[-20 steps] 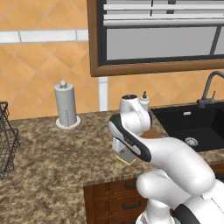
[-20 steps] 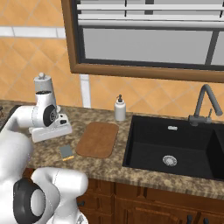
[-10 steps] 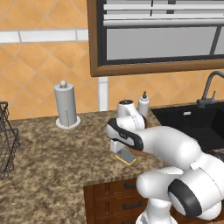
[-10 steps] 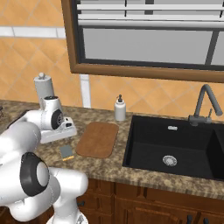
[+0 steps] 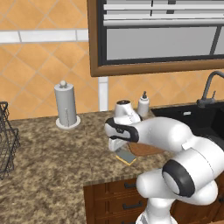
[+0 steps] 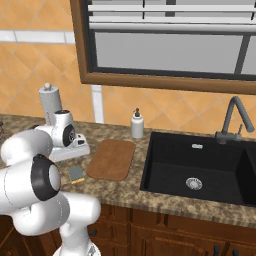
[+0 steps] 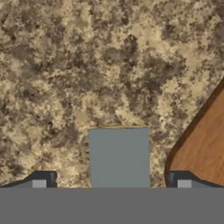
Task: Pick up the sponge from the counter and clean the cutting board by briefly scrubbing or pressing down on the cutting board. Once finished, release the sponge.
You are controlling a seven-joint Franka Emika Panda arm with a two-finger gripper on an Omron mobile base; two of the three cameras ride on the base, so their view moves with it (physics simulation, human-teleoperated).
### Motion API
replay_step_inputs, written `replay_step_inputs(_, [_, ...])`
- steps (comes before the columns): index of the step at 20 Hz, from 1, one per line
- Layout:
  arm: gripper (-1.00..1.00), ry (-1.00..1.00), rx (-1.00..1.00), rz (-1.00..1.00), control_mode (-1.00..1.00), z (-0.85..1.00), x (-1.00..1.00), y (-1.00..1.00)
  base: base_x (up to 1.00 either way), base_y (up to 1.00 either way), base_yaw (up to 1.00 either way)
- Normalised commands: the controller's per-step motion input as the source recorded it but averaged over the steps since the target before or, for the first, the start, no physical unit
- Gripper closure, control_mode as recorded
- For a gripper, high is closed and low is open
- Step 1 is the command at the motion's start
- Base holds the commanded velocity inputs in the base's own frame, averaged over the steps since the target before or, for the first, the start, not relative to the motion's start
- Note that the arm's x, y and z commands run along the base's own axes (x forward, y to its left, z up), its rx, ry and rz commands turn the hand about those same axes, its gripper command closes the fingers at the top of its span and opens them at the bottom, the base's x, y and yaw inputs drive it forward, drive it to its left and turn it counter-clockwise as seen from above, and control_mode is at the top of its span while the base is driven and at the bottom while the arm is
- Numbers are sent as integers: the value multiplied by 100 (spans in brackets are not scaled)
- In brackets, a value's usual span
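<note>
The sponge [image 7: 118, 157], grey-blue on top with a yellow edge, lies flat on the speckled counter [image 7: 87, 65]. My gripper [image 7: 111, 183] is open just above it, one fingertip on each side and neither touching it. From the base cameras the sponge [image 5: 127, 157] [image 6: 76, 173] sits near the counter's front edge, with my gripper [image 5: 116, 148] hanging over it. The reddish-brown cutting board [image 6: 112, 159] [image 7: 203, 148] lies just to the sponge's right, bare; in the left base view the board [image 5: 146, 150] is partly hidden by my arm.
A white soap bottle [image 6: 137, 125] stands behind the board. A paper towel holder [image 5: 65, 105] is at the back left. A dark wire basket [image 5: 6, 140] sits at the far left. The black sink [image 6: 200, 170] and its faucet [image 6: 232, 117] are to the right.
My arm has swung forward and its elbow has risen, while the hand stayed over the sponge and shifted slightly. The sponge and the board have not moved.
</note>
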Motion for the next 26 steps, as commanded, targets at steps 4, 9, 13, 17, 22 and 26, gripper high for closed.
replay_step_inputs(4, [-100, 3, 0, 0, -100, -25, 0, 0, 0, 0, 0])
replay_step_inputs(9, [-100, 4, 0, 0, -100, -28, -2, 0, 0, 0, 0])
replay_step_inputs(13, [-100, 4, 0, 0, -100, -11, 0, 0, 0, 0, 0])
replay_step_inputs(17, [-100, 4, 0, 0, -100, -7, 0, 0, 0, 0, 0])
replay_step_inputs(22, [-100, 6, 0, 0, -100, -14, 0, -2, 0, 0, 0])
replay_step_inputs(26, [-100, 8, 0, 0, -100, 0, 0, 0, 0, 0, 0])
